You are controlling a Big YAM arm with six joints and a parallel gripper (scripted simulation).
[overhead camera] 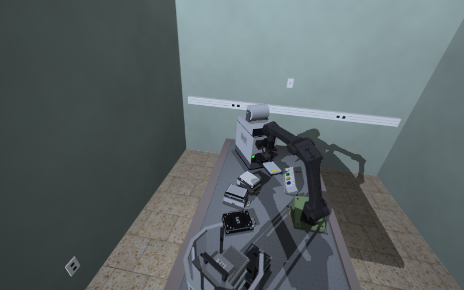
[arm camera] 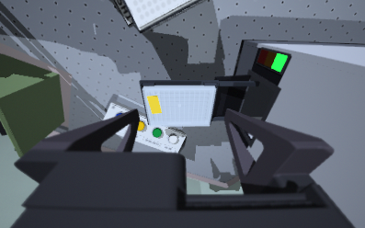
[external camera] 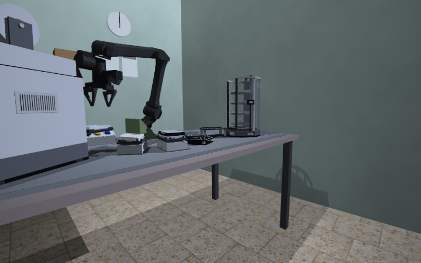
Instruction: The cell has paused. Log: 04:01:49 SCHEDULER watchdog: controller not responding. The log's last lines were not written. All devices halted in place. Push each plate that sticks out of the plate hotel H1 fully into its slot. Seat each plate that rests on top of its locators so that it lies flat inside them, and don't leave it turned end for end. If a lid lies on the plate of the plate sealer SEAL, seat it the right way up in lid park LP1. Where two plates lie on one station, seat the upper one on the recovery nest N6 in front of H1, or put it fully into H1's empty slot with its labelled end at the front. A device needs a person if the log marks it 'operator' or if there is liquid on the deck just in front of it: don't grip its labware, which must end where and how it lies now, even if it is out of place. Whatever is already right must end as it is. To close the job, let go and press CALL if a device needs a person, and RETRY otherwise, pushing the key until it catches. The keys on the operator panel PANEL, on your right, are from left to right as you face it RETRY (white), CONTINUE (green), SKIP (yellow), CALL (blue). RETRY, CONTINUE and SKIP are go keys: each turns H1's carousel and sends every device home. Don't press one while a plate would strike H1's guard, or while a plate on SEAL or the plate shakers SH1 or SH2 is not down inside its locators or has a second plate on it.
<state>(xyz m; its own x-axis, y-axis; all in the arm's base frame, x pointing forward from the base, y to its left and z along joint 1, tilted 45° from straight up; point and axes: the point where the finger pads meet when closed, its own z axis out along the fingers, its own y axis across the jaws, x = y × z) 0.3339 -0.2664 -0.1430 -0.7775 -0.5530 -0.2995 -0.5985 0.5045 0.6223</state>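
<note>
Standing on square dark legs over a speckled tan tile floor [external camera: 225, 228], the long grey perforated table [external camera: 133, 163] fills a room corner formed by a pale blue-green wall and a darker green-grey one, with a white cable channel [overhead camera: 298, 110] running along the pale wall. At the far end of the table in the top view sits the boxy pale-grey plate sealer [overhead camera: 245, 144], a foil roll on its roof and a green lamp [arm camera: 280, 62] lit on its front. Just in front of it lies the white flat gridded lid with a yellow label [arm camera: 178, 105], resting on the sealer's dark drawer, which juts out of the machine. In the wrist view the lid's long axis runs left to right; its yellow-labelled end points away from the sealer, toward the white operator panel with coloured round keys [overhead camera: 290, 180] that lies just beside it. The black parallel gripper [external camera: 99, 95] hangs well above the lid, fingers pointing down, spread as wide as they go, holding nothing and touching nothing. Further along the table stand two small white plate shakers [overhead camera: 241, 190], a black lid park [overhead camera: 237, 220] and the clear cylindrical plate hotel [external camera: 243, 104].
</note>
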